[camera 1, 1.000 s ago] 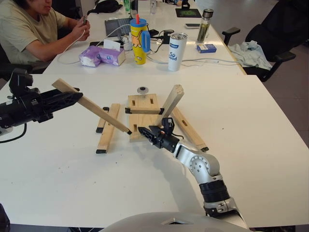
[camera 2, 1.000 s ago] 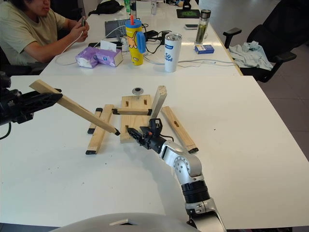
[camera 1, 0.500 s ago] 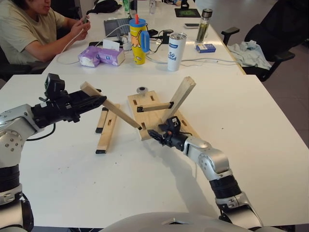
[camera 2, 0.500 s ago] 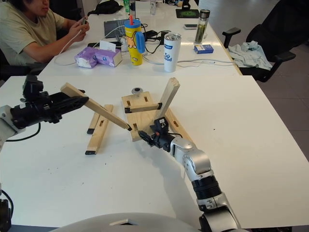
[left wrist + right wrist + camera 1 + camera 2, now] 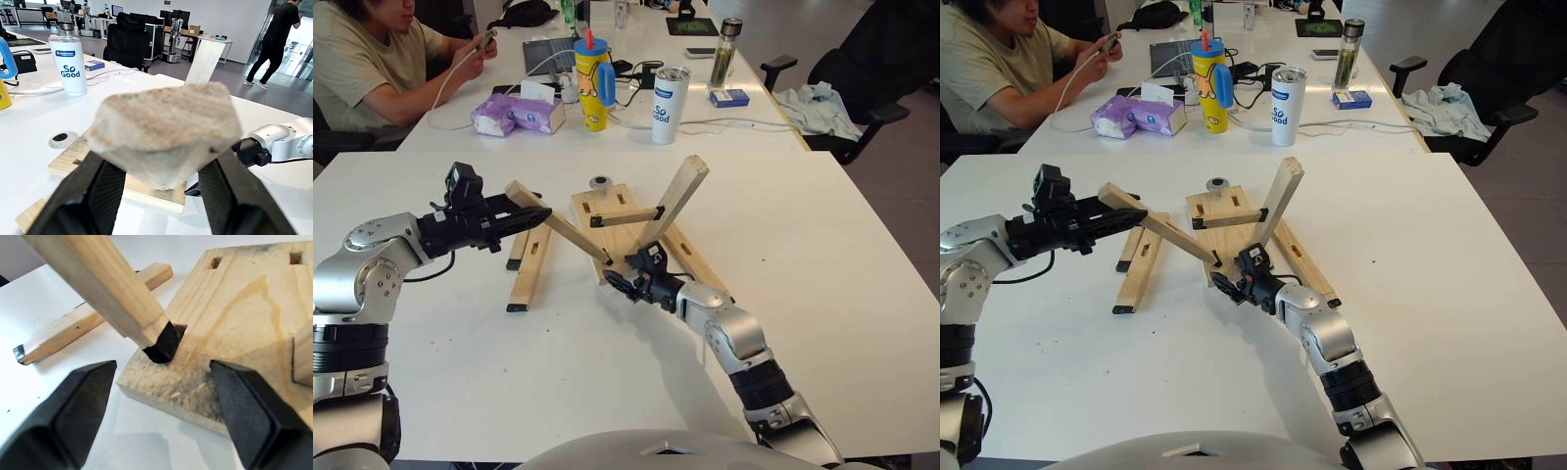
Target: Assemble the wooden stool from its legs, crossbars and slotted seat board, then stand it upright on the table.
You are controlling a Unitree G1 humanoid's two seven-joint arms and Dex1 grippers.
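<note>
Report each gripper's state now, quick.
Left gripper: shut on the wooden leg.
Right gripper: open, fingers either side of the seat board's corner.

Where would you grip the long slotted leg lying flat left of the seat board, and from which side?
Grip the long slotted leg on its near half, towards the black-capped end, coming straight down and closing across its long edges. It lies flat, so only those edges offer hold, and a shorter piece crowds its far half.
</note>
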